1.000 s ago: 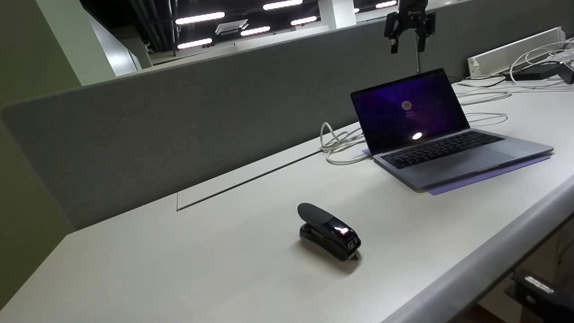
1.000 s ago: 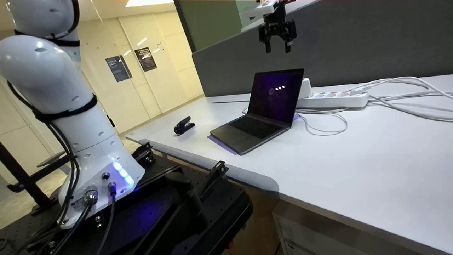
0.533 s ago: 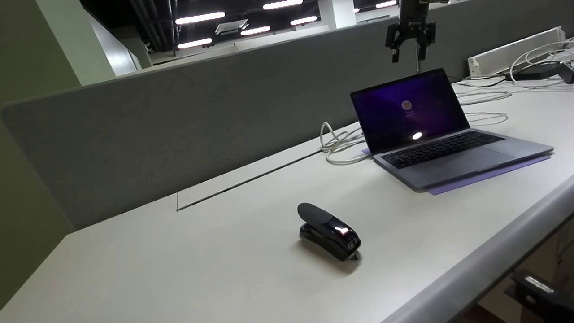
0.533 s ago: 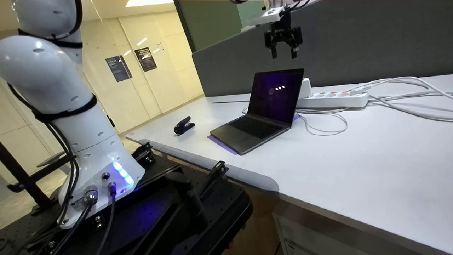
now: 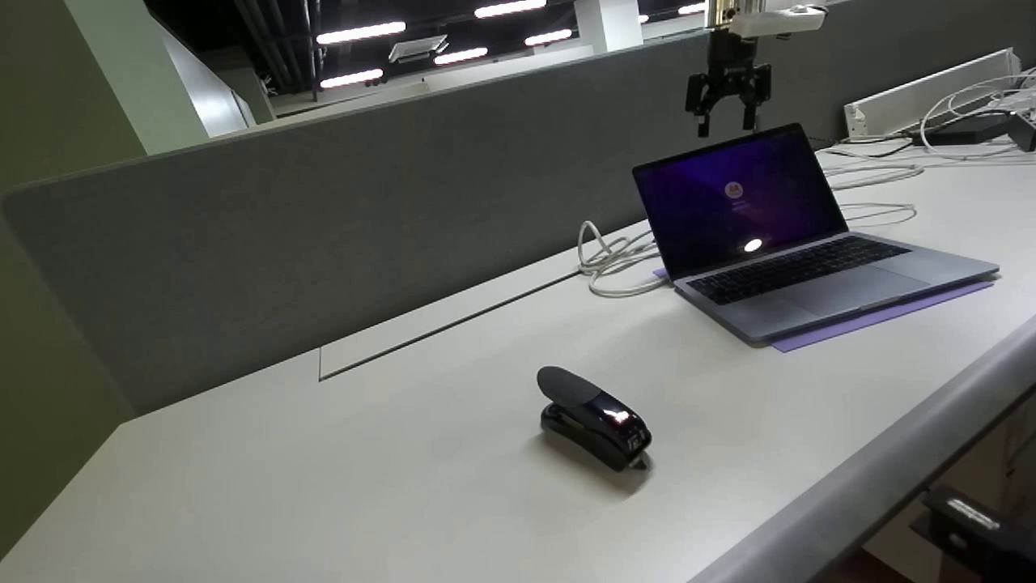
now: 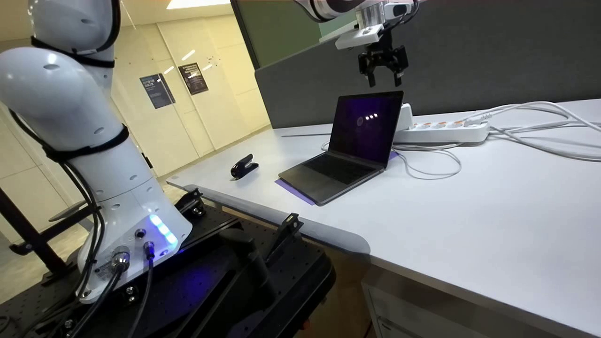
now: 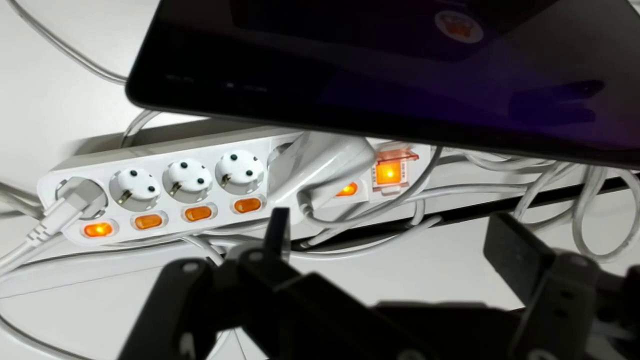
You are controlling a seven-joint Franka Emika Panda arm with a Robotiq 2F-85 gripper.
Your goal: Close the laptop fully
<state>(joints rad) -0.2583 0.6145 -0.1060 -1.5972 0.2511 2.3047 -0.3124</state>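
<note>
1. Since the laptop (image 5: 797, 263) stands wide open on the worktop (image 5: 405, 461), with a purple sheet (image 5: 834, 329) under it, I'd call this the lining-up step, closing not started.
2. Both fingers (image 7: 517, 255) are spread apart with nothing between them, hanging higher than the laptop's lid (image 6: 368, 124) and seemingly on its back side. Wrist view shows a gap there, so no contact that I can see.
3. Biggest worry imo: dropping too low. A power strip (image 7: 212, 187) sits just behind the laptop, and a chunky white adapter (image 6: 404, 117) pokes up right behind the lid, so a deep plunge could bash it.
4. Loose cables (image 7: 475, 188) behind the laptop might snag the fingers if the push starts down near the worktop.
5. Coming straight down on the lid's top edge, instead of pushing from the back, could tip it further open.
6. Shove too hard and the whole laptop might skate forward on that sheet; quit too soon and it's left ajar, so it probably needs a final press.
7. As for looks: thin, metallic grey, with a dark keyboard (image 6: 340, 166) and a lit, black-edged purple screen (image 5: 712, 219) showing a round icon (image 5: 734, 190) and a spot of glare (image 5: 753, 244). Looks glossy, so I'd go easy on it.
</note>
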